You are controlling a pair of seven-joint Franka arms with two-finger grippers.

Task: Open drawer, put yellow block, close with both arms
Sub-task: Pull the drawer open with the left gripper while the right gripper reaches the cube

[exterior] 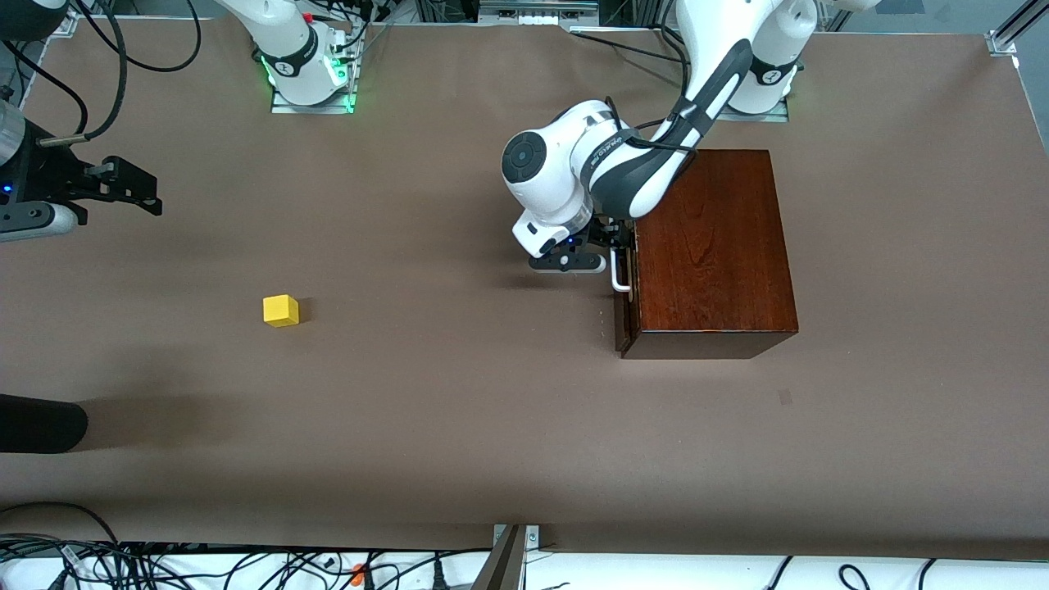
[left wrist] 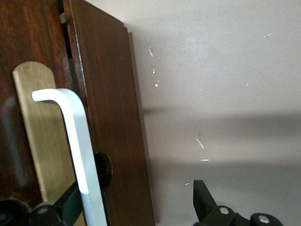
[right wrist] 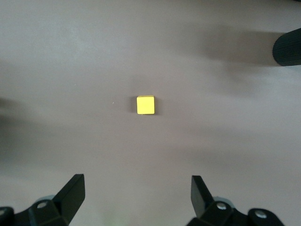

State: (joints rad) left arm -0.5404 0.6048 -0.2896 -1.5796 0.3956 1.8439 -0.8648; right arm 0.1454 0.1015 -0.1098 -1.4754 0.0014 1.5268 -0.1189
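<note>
Reaching in at the box front, the left gripper [exterior: 616, 246] sits right at the white handle [exterior: 620, 273] of the drawer [exterior: 624, 315], and the left wrist view shows its fingers spread, one finger [left wrist: 70, 205] tucked under the handle bar [left wrist: 75, 141] and the other out over bare table, so nothing is clamped yet. That drawer front stands just a crack proud of the dark wooden box [exterior: 711, 246], barely started, so I'd call this the opening pull just getting under way. The handle looks like rigid bent metal, thin and smooth, a good hook point; the safest hold seems to be mid-bar, so the tray slides straight instead of skewing in its slot. The box looks heavy enough to stay put, though a hard tug might drag it. Over at the right arm's end of the table, the right gripper [exterior: 131, 188] hangs in the air with its fingers wide apart, and its wrist view looks straight down on the yellow block [right wrist: 145, 105]. That block [exterior: 281, 310] rests alone on the brown table [exterior: 459, 426], well apart from the box. It reads as small, stiff and light, flat-faced, easy to pinch across two parallel sides. Plenty of open room surrounds it, and the stretch in front of the drawer is bare too, so the tray has space to travel. A dark rounded object [exterior: 41, 423] lies at the table's edge, nearer the front camera than the block.
</note>
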